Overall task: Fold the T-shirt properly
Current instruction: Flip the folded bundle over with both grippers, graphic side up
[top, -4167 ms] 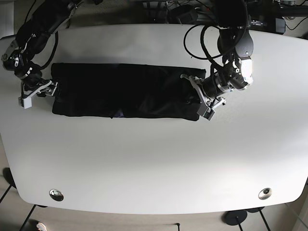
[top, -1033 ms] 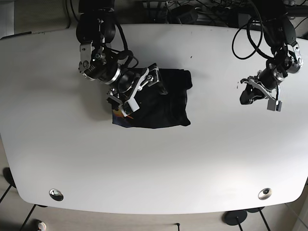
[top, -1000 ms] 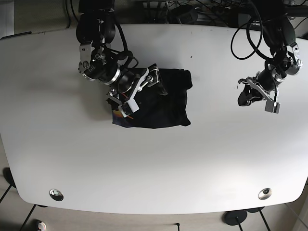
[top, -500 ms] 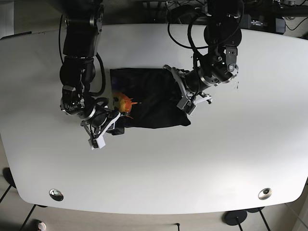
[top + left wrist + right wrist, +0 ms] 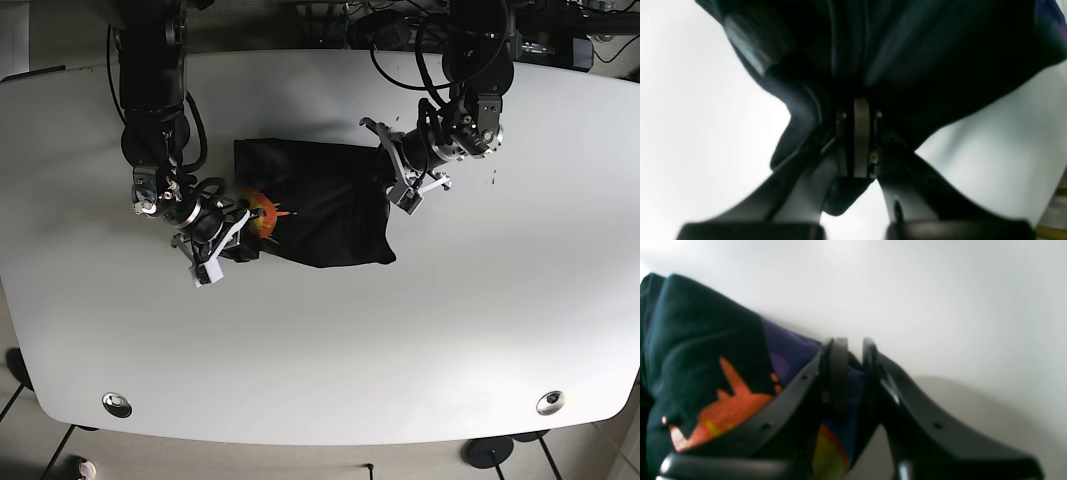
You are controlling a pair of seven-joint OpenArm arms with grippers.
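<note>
T-shirt [image 5: 315, 212] lay folded near the middle of the white table [image 5: 330, 350], toward its far side, orange print turned up at one edge. Left gripper [image 5: 405, 180] sat at the opposite edge; in its wrist view the jaws were clamped together with dark cloth bunched around them, the pads themselves still visible. Right gripper [image 5: 850, 373] pinched the printed hem between narrowly parted fingers [image 5: 839, 373]. Fabric beneath its lower housing was cut off.
</note>
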